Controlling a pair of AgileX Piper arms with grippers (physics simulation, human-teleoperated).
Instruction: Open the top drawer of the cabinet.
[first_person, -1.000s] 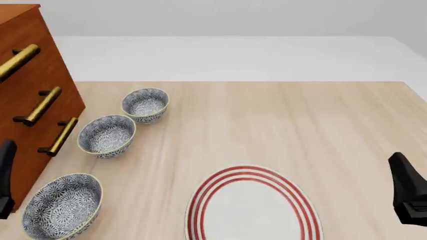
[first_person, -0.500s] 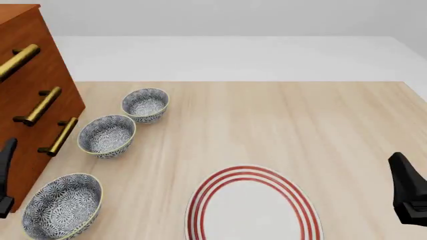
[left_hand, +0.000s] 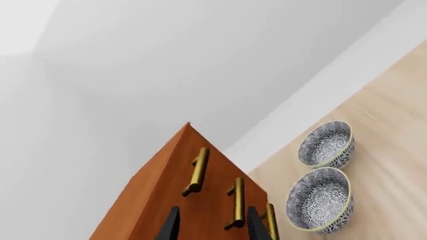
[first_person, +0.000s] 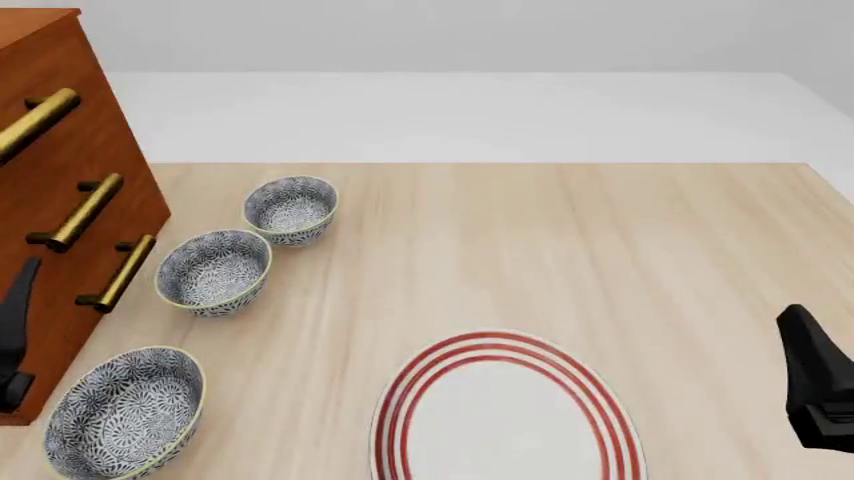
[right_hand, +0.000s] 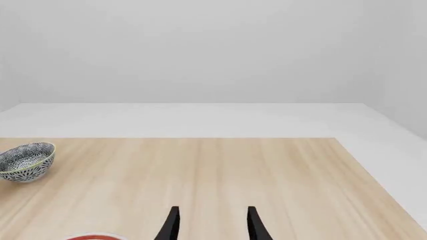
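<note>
The cabinet (first_person: 74, 170) stands at the table's far left, tall and reddish-brown, with three brass bar handles. The top drawer (first_person: 40, 75) is shut; its handle (first_person: 35, 120) is the uppermost. In the left wrist view the cabinet (left_hand: 150, 200) fills the lower part, with the top drawer's handle (left_hand: 197, 171) nearest its upper corner. My left gripper (first_person: 19, 305) is open and empty in front of the cabinet's lower part, apart from the handles; its fingers (left_hand: 171, 227) frame the middle handle. My right gripper (first_person: 811, 385) is open and empty at the right edge (right_hand: 213, 225).
Three patterned bowls lie along the cabinet's front: a far one (first_person: 290, 208), a middle one (first_person: 212, 271) and a near, larger one (first_person: 124, 408). A red-striped white plate (first_person: 505, 412) lies at the near middle. The table's far edge (first_person: 481, 163) borders a white floor.
My left gripper has moved up and forward along the cabinet's front. The right gripper, drawers and bowls have not moved.
</note>
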